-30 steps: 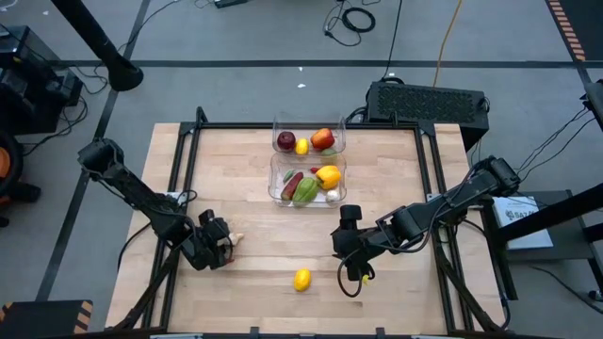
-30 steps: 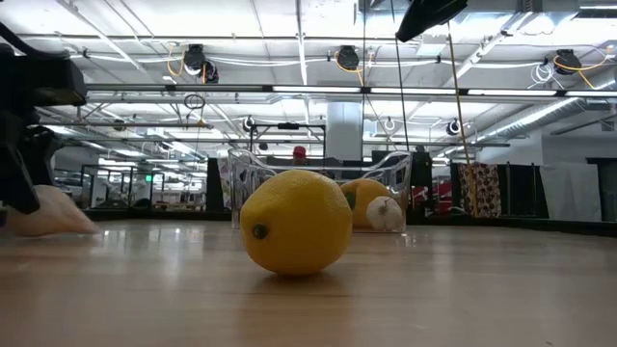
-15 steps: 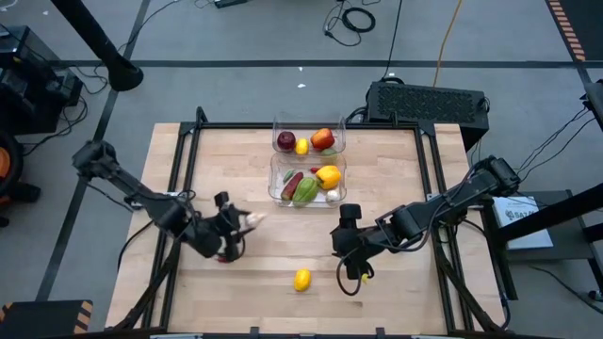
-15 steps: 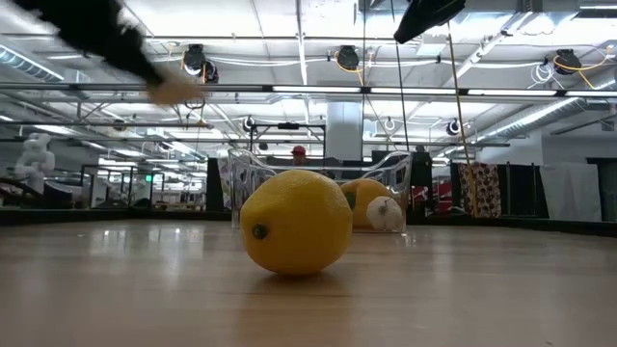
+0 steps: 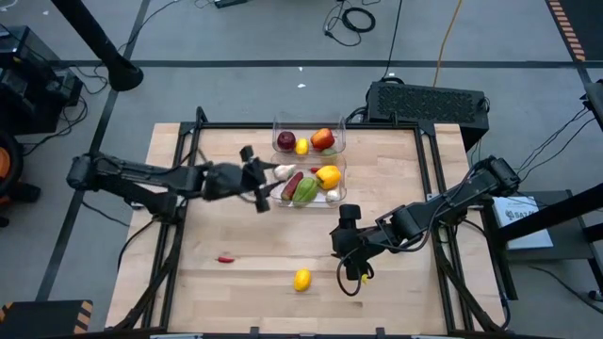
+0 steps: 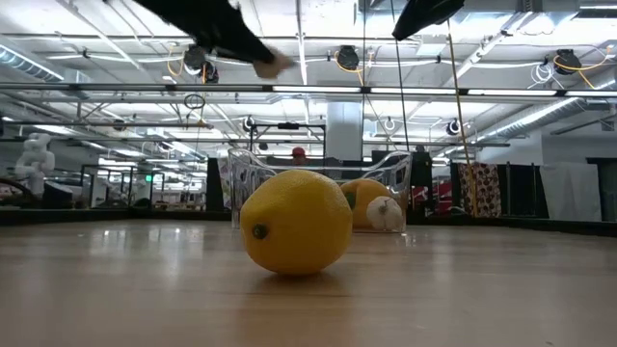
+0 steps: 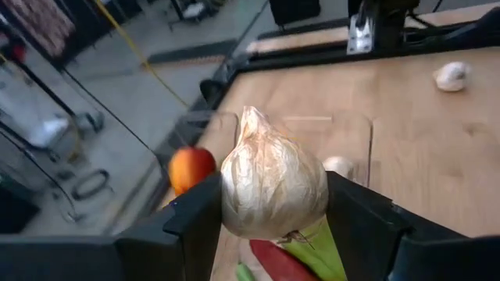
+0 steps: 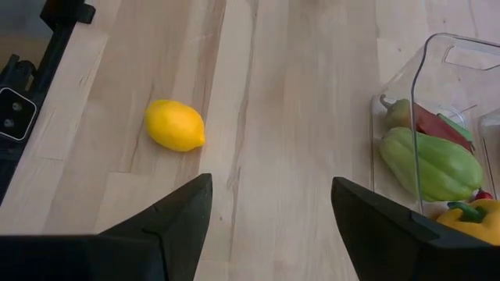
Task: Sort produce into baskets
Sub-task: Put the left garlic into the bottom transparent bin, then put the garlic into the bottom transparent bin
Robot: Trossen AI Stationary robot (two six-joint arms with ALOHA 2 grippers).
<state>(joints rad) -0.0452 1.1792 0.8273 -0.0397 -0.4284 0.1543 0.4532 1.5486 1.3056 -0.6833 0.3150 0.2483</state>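
A garlic bulb (image 7: 273, 186) is held clamped in the left gripper (image 5: 268, 175), raised just left of the near basket (image 5: 279, 196) w/ peppers, while the right gripper (image 8: 269, 204) is kept open, empty, near the table's (image 5: 236, 282) lone lemon (image 5: 301, 279).

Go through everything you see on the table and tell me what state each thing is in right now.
Left claw: shut on the white garlic bulb, raised over the nearer bin's edge.
White garlic bulb: gripped, off the table.
Right claw: open, empty.
Loose yellow lemon: lying on the wooden table, unsorted.
Small red chilli: lying on the table, unsorted.
Nearer clear plastic bin: upright, holding vegetables.
Farther clear plastic bin: upright, holding fruit.
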